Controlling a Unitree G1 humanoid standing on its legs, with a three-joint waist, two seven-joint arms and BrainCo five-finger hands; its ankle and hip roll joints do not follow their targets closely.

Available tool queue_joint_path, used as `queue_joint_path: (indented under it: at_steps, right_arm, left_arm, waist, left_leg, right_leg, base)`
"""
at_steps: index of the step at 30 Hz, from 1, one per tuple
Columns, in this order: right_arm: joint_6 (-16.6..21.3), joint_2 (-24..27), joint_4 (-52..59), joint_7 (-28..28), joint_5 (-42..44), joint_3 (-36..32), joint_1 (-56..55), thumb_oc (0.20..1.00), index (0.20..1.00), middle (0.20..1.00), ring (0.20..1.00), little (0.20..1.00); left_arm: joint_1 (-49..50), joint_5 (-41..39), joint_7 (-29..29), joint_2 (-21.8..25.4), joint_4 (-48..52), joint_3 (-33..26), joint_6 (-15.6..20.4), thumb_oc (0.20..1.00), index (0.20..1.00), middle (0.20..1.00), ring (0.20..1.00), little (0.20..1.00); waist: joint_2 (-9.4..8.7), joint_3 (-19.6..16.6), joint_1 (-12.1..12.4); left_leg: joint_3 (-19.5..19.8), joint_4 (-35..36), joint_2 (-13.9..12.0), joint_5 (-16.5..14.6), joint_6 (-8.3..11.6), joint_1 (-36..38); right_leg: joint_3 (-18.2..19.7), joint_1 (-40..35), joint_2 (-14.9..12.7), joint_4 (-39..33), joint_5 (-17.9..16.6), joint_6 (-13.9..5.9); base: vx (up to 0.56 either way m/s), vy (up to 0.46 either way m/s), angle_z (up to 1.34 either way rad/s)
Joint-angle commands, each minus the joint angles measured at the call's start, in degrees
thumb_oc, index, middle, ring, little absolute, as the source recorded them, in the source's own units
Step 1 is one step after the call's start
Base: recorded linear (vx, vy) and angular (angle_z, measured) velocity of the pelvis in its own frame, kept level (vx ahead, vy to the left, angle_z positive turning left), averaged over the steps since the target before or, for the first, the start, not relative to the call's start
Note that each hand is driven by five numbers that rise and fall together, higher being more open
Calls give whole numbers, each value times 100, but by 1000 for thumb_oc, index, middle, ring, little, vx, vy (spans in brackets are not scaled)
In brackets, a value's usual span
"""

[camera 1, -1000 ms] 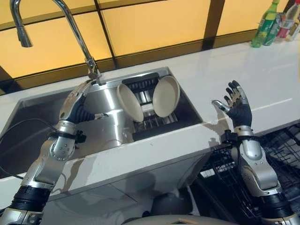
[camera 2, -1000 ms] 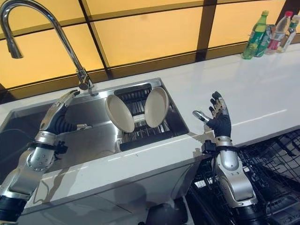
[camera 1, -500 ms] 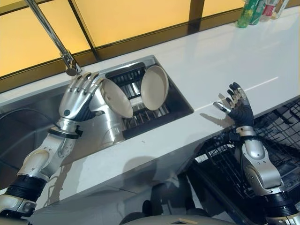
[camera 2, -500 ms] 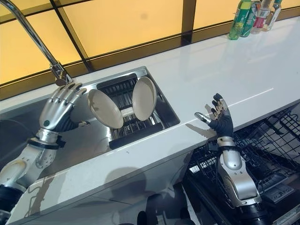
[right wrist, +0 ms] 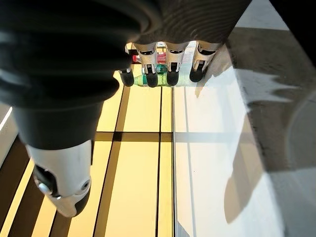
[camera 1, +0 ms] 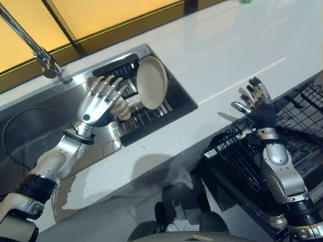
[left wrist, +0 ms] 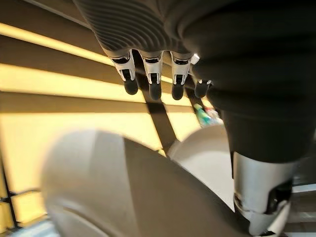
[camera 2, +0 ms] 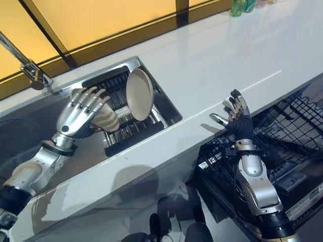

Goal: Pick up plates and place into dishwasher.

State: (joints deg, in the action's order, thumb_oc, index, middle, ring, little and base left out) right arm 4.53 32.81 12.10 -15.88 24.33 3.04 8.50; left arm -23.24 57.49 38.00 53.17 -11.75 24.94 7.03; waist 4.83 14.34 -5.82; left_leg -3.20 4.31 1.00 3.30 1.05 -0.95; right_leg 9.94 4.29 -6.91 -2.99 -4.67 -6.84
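plates (camera 1: 152, 82): cream | sink (camera 1: 30, 121): steel-grey | counter (camera 1: 227, 45): white

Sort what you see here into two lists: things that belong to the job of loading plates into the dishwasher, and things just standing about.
Belonging to the job:
- two round cream plates standing in the sink's dark rack
- black wire dishwasher rack
- left hand, open at the nearer plate
- right hand, open, empty

Standing about:
- chrome tap
- green bottles
- white counter
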Motion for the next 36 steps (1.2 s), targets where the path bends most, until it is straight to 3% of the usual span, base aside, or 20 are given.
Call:
queue_joint_path:
  at_steps: [1,4,11,15,19,27,36]
  right_arm:
    - [242,245,-39,-70,19,30,456,1000,1000,1000,1000,1000]
    - [279,287,-82,-112,9,74,632,1000,1000,1000,1000,1000]
    - [168,501,-26,31,82,-114,584,1000,1000,1000,1000,1000]
    - [46,585,-24,70,100,-178,603,1000,1000,1000,1000,1000]
    - [-34,634,-8,100,146,-237,601,1000,1000,1000,1000,1000]
    - [-70,636,33,177,167,-464,352,1000,1000,1000,1000,1000]
    - [-266,609,220,306,295,-884,-105,1000,1000,1000,1000,1000]
  left_arm:
    - [-776,-23,-561,487,-179,180,-125,1000,1000,1000,1000,1000]
    - [-1104,-132,-928,627,-261,470,-105,1000,1000,1000,1000,1000]
    - [-1114,-297,-2691,891,-139,600,39,1000,1000,1000,1000,1000]
    - [-1038,-246,-3051,895,-55,460,-121,1000,1000,1000,1000,1000]
    - [-1039,-345,-2795,937,37,251,-373,1000,1000,1000,1000,1000]
    - [-716,-34,-1736,1065,493,-606,-528,1000,1000,1000,1000,1000]
    - [242,248,-978,874,1924,-2229,-576,1000,1000,1000,1000,1000]
  waist:
    - [-60,188,-45]
    - [-33,312,-75]
    - [95,371,-80]
    - [177,370,-64]
    - [212,371,-19]
    - [236,193,128]
    - [238,-87,325]
  left_leg:
    - [381,-656,371,-445,-395,-621]
    - [362,-655,371,-409,-397,-736]
    - [325,-715,441,-414,-381,-748]
    - [359,-735,492,-417,-364,-716]
    - [407,-739,514,-416,-352,-712]
    - [488,-720,563,-446,-332,-613]
    - [632,-735,590,-451,-314,-490]
  right_leg:
    - [57,649,-44,708,34,-101]
    - [67,764,-36,708,-10,-90]
    - [-12,717,-120,653,-23,-89]
    - [-46,662,-168,649,8,-79]
    - [-119,644,-222,645,29,-78]
    - [-316,499,-316,599,116,-70]
    - [-481,347,-373,636,184,-62]
  base:
    - [-115,43,-4]
    - [-77,36,-4]
    - [28,66,-3]
    - [49,69,1]
    - [8,15,3]
    - [24,3,11]
    - [44,-27,14]
